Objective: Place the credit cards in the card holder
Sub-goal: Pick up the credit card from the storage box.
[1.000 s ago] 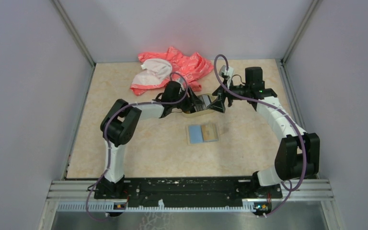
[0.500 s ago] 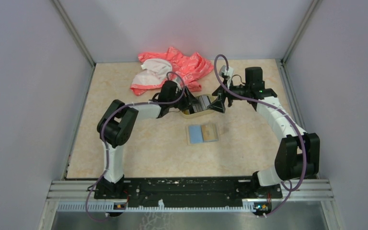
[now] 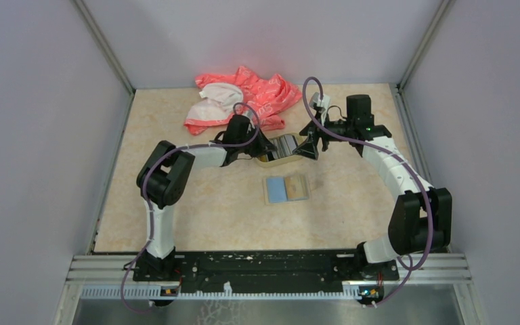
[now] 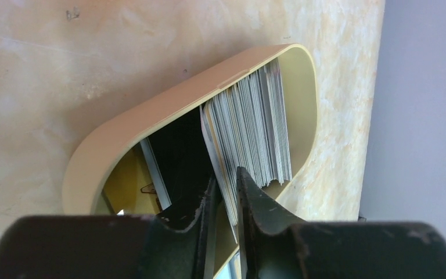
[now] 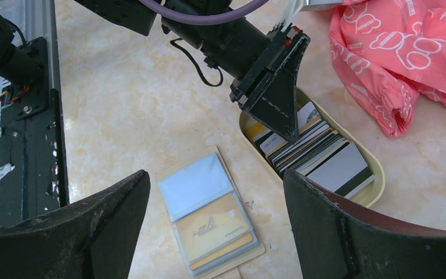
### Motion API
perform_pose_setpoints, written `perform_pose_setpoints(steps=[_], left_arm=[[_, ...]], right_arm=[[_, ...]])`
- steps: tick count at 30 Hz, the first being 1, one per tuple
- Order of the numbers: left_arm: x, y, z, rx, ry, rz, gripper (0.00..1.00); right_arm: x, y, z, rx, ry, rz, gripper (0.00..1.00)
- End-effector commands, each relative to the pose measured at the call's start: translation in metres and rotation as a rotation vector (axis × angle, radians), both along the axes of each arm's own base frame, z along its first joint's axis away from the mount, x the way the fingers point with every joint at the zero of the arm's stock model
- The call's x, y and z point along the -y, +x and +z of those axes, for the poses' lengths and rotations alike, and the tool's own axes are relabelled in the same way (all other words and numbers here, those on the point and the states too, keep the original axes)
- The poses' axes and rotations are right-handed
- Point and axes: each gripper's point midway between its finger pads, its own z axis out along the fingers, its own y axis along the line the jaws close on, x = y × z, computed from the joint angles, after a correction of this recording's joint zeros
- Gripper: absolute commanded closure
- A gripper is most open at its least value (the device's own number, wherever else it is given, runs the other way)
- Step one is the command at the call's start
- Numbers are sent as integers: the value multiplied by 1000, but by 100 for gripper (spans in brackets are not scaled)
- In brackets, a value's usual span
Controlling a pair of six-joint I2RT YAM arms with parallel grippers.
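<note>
Presently, open tabletop [image 3: 196,203] beyond tan tray [image 4: 151,116] rim; left gripper [image 4: 226,177] narrowed around one of credit cards [image 4: 255,128], clamping indeterminate; right gripper [image 5: 216,174] spread wide, empty, near card holder [image 5: 212,215].

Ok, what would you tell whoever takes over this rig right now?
Left end effector: in the tan tray, jaws narrow around one card's edge; grip unconfirmed.
Right end effector: open, beside the tray.
Credit cards: stacked on edge in the tray.
Card holder: open on the table, apart from both.
Done: no transfer evident.
To do: lift a card, slot it into the holder, repeat.
</note>
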Motion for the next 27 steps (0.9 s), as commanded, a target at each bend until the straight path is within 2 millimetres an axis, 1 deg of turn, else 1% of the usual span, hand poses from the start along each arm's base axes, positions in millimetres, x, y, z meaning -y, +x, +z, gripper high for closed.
perform_pose_setpoints(steps=[1,5,7,15,18,22,27], left_arm=[[-3,7,21,50,1,13,79],[-4,8,21,54,9,17,89],[-6,8,23,56,13,21,91],[-11,7,35,88,39,22,91],[-12,7,36,92,48,19,91],[-13,6,33,87,55,12,91],[-7,5,27,68,46,-16,89]], right_arm=[[1,-2,20,69,27,18,16],[1,-2,20,67,27,18,16],[1,-2,20,70,28,19,16],[1,-2,20,67,30,20,16],[1,-2,21,66,31,20,16],[0,-3,21,67,32,22,16],[0,-3,22,69,33,22,16]])
